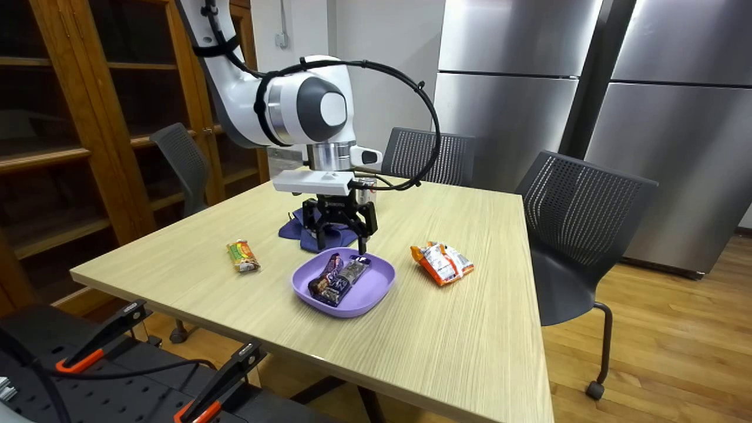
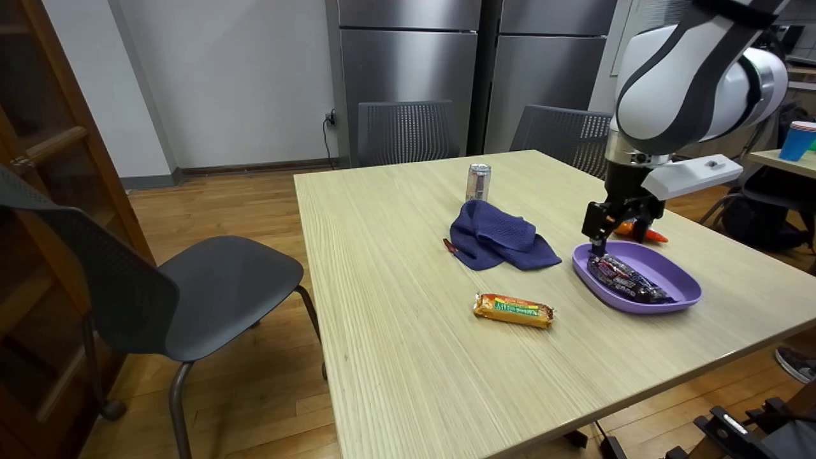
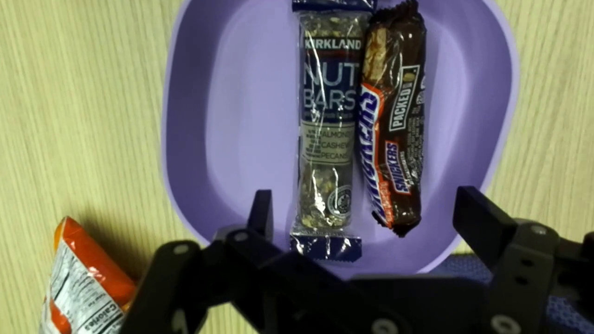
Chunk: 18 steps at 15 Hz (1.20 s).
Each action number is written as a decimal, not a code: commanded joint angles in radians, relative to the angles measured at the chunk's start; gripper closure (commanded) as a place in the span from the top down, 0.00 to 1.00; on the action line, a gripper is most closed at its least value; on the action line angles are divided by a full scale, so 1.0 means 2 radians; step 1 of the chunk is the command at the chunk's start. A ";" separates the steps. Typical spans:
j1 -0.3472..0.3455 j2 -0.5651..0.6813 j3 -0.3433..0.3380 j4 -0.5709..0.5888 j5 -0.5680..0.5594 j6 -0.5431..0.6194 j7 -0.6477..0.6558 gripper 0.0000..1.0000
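Observation:
My gripper [image 3: 364, 204] is open, its two black fingers wide apart with nothing gripped between them. Below it, a Kirkland nut bar [image 3: 327, 139] and a brown Snickers bar [image 3: 394, 139] lie side by side in a shallow purple plate [image 3: 250, 116]. The near ends of both bars reach toward the gap between the fingers in the wrist view. From outside, the gripper [image 1: 342, 244] points down over the cloth-side rim of the plate [image 1: 379, 282]. In an exterior view, one finger [image 2: 598, 248] overlaps the plate's rim; whether it touches cannot be told.
An orange-and-white snack bag [image 1: 443, 263] lies beside the plate. Across from it is a yellow-orange wrapped snack [image 2: 514, 310]. A crumpled blue cloth [image 2: 500, 236], with a small red-brown tip [image 2: 450, 245] showing at its edge, lies near a silver can [image 2: 478, 182]. Chairs surround the table.

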 commanded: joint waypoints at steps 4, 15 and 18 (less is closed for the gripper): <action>0.035 -0.030 0.010 -0.014 -0.031 -0.009 0.021 1.00; 0.066 -0.033 0.060 -0.019 -0.048 -0.006 0.000 1.00; 0.073 -0.032 0.076 -0.018 -0.053 -0.009 -0.007 1.00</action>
